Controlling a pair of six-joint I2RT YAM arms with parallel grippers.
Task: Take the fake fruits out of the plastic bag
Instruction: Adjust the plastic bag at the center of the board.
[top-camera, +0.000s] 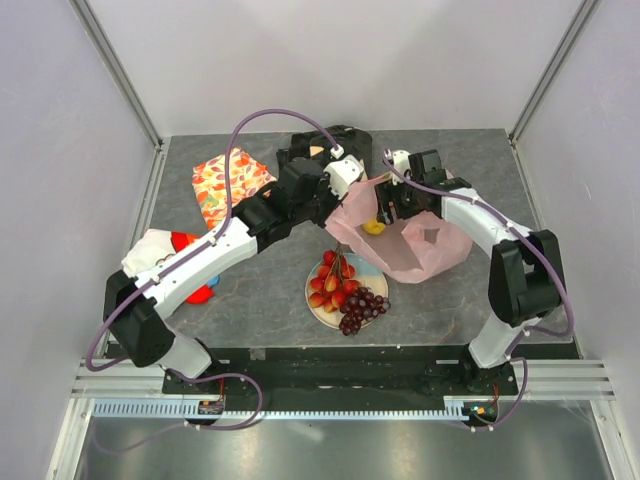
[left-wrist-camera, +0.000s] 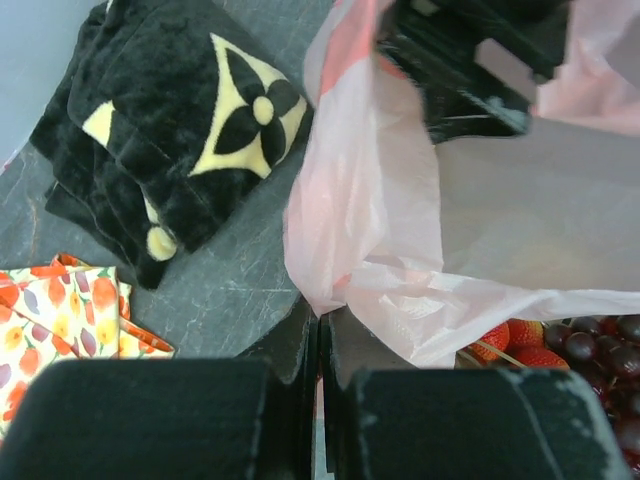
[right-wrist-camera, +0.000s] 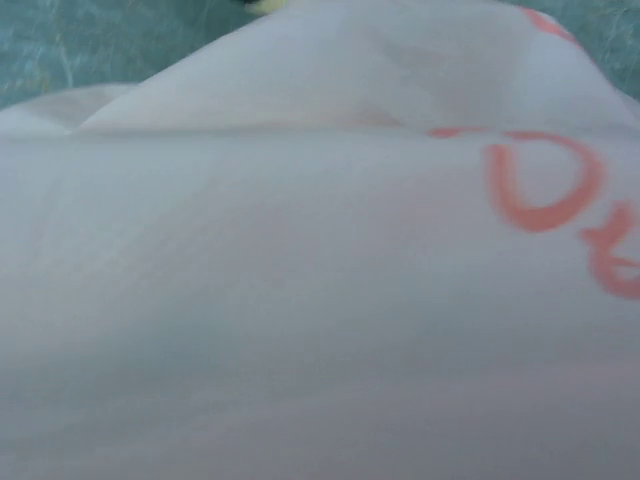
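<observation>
- Overhead, the red fruit cluster and grape bunch already lie on the plate. The yellow fruit is yet to be removed from the plastic bag, sitting just beside the right end effector.
- Left wrist: the left end effector has its fingers together, apparently pinching the bag's edge above the tabletop.
- Right wrist: bag film fills the frame, so whether the right end effector is apart or together cannot be told.

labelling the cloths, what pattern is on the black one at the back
The black cloth carries pale yellow flower motifs; clearest in the left wrist view.
</observation>
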